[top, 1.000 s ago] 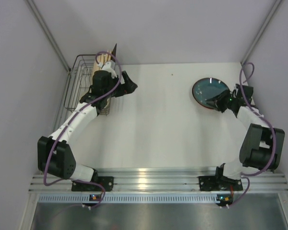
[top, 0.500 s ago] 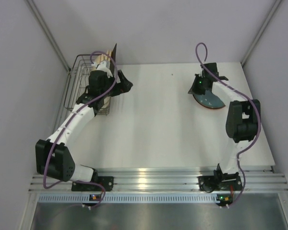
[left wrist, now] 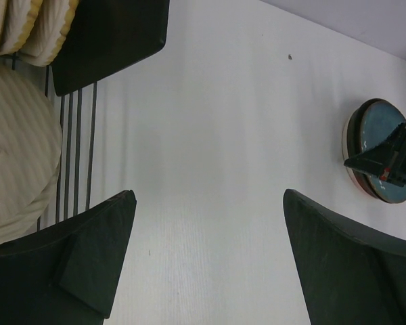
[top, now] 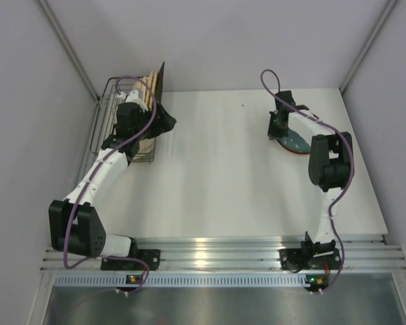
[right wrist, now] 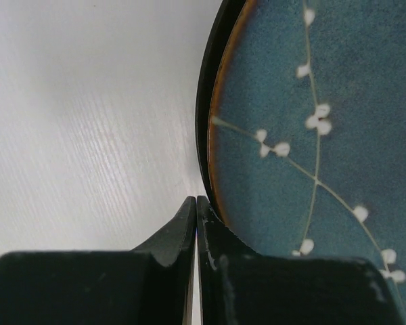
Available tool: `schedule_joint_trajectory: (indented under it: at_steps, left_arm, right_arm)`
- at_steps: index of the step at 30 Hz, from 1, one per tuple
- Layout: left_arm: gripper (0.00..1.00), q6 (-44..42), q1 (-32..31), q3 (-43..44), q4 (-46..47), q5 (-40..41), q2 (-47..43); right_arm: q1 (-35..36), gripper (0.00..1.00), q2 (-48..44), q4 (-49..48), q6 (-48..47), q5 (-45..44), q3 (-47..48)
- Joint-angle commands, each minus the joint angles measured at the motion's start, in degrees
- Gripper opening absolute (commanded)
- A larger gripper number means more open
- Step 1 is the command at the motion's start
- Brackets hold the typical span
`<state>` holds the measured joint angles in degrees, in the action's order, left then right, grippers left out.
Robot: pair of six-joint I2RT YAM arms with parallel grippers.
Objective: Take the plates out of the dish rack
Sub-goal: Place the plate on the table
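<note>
Left gripper (left wrist: 210, 261) spread wide, nothing between the fingers (left wrist: 88, 271), hanging over the white table (left wrist: 210, 135) just beside the dish rack (top: 103, 118). Rack at the far left of the table, close to the side wall. Inside it, several plates standing on edge between the wires: pale striped plates (left wrist: 17, 169) nearest to the left wrist camera, tan wooden ones (top: 150, 84) further back, and a dark square plate (left wrist: 111, 37) at the end of the row, rising above the rim of the rack.

Right gripper (right wrist: 196, 227) closed completely, fingertips pressed together with nothing held, low over the table. Just beside the tips, the round teal plate (right wrist: 311, 122), lying flat at the far right of the table, well apart from the rack. Brown edge, dark plate underneath, thin white sprig pattern on the glaze. Perhaps one finger against the rim of this plate, not clear from so close a view.
</note>
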<state>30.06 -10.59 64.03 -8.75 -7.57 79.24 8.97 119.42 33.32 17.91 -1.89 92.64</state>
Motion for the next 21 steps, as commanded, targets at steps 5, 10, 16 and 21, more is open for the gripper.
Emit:
schedule_joint_trajectory:
  at_steps: [5,10,16,21]
  left_arm:
    - [0.95,-0.5,1.0,0.2,1.5,2.4,-1.8]
    - [0.96,-2.7,2.6,4.7,0.7,10.8,0.3]
    - [0.97,-7.3,6.1,14.0,0.2,17.2,7.9]
    - [0.96,-14.8,7.3,24.6,-1.5,20.0,16.4]
  right_arm:
    - [0.3,0.00,-1.1,1.3,-1.5,-9.9,3.5]
    - [0.7,0.00,-1.8,1.0,-1.7,-11.4,3.1]
    - [1.1,0.00,-7.5,-5.6,-3.5,3.7,-3.2]
    - [2.5,0.18,-13.7,-11.4,-2.5,19.5,-9.3]
